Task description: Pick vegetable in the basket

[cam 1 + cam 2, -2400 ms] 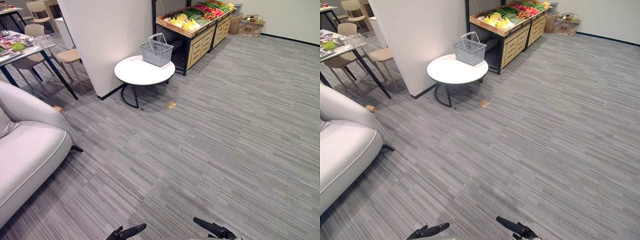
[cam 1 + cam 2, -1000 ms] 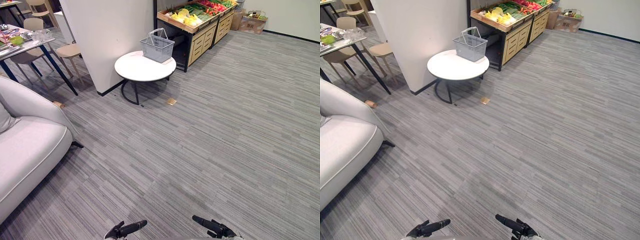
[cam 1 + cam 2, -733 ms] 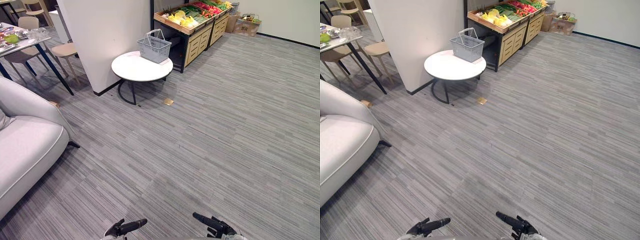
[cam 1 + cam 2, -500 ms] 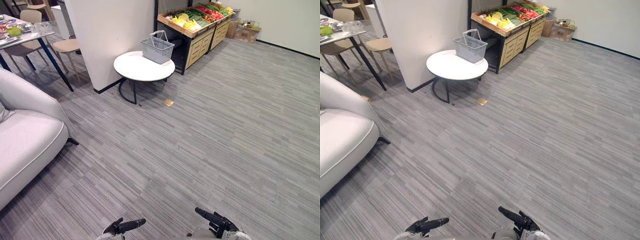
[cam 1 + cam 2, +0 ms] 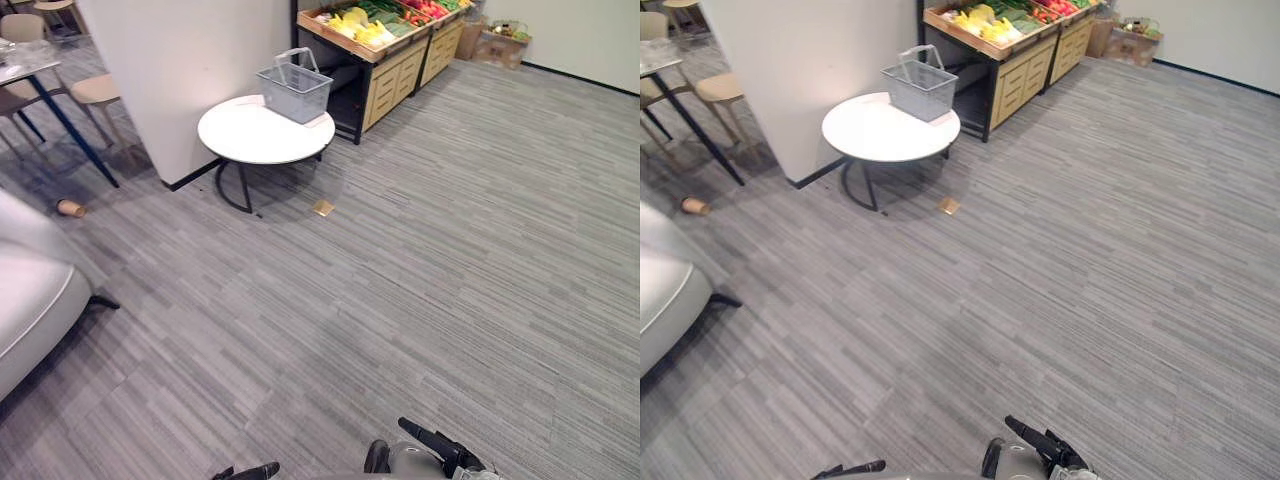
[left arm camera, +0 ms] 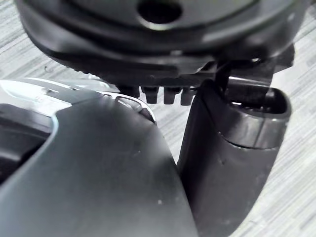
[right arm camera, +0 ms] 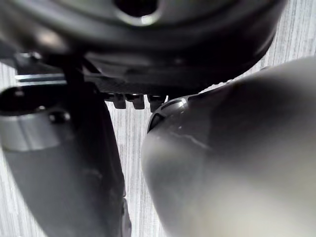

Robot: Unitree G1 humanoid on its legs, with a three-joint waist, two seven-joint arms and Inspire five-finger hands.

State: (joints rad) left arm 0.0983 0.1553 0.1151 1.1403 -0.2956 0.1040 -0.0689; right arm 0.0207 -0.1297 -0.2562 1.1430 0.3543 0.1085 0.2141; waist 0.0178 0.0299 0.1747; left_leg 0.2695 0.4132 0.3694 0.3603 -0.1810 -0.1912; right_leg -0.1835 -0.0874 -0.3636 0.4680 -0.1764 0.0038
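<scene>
Grey mesh shopping basket (image 5: 295, 88) stands at the far edge of a round white table (image 5: 250, 135), its handles raised, with nothing showing above its rim. Just beyond the table, a wooden produce stand (image 5: 392, 72) carries the vegetables (image 5: 358, 20): yellow pieces at the near end, then green, then red; the kinds are too small to tell. Judgement on handling: a single piece should be light and firm, with smooth skin that may slip and flesh that may bruise. It is best taken round its broadest part, thumb opposing the fingers, with moderate pressure. The basket looks rigid and light and would serve as a steady receptacle. Both hands sit low and near the body, well apart from the table and the stand across open grey carpet. The right hand (image 5: 437, 452) has its fingers straight and holds nothing. The left hand (image 5: 250, 470) likewise shows a straight finger and is empty. No vegetable has yet been picked; an approach to the stand is needed first.
</scene>
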